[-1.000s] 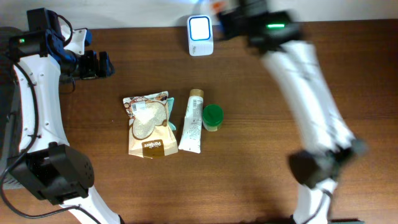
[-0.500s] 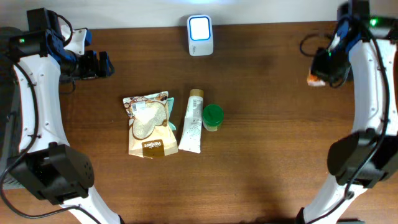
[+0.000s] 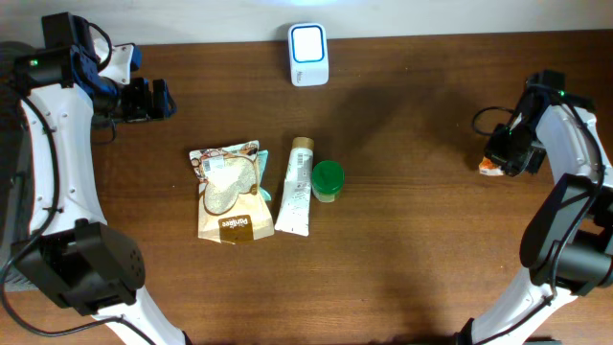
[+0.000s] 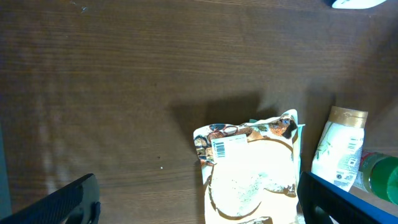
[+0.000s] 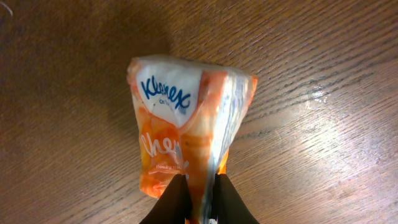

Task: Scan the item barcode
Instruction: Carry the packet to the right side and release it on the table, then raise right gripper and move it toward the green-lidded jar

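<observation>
Far right over the table (image 3: pixel 402 249), right claw (image 5: pixel 198 185) pinches a Kleenex pack (image 5: pixel 180 118); left claw (image 4: pixel 199 202) gapes wide.

You can read one brand clearly: "Kleenex", in blue letters on a white patch near the top of the orange pack (image 5: pixel 186 124), seen from the right wrist. Below it on the pack runs a white script word that you can't make out. On the pouch (image 4: pixel 252 168), the left wrist view shows a white barcode label (image 4: pixel 225 147) at one corner, its digits too small to read. From overhead, white lettering on the pouch's brown band is not legible. The tube (image 4: pixel 339 155) carries fine print and a small barcode, both unreadable.
</observation>
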Action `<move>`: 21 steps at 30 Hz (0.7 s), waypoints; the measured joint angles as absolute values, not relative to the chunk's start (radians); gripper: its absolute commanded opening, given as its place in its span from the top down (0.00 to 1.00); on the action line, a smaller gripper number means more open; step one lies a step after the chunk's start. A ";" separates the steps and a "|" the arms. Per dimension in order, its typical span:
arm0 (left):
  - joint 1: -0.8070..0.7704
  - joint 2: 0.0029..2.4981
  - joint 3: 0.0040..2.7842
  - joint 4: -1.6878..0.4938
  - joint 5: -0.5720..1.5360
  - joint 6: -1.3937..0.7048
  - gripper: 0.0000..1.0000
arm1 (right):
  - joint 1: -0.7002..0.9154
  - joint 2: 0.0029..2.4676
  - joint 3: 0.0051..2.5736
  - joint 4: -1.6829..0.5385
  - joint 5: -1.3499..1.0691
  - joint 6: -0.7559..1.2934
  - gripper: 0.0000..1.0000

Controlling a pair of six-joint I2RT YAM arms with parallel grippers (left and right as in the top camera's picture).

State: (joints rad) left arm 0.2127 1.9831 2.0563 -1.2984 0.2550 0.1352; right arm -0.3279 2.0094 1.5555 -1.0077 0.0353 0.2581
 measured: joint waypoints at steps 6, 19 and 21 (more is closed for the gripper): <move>0.213 1.983 2.056 -1.298 0.255 0.135 0.01 | -0.329 2.009 1.555 -0.994 0.035 0.257 0.69; 0.213 1.983 2.056 -1.298 0.255 0.135 0.01 | -0.312 2.003 1.925 -1.360 -0.469 0.019 0.93; 0.213 1.983 2.056 -1.299 0.255 0.135 0.01 | -0.279 2.000 1.953 -1.372 -0.587 -0.014 0.96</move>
State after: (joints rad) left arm 0.2127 1.9831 2.0563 -1.2987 0.2546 0.1352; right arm -0.2787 1.9995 1.9530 -1.3720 -0.5865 -0.0143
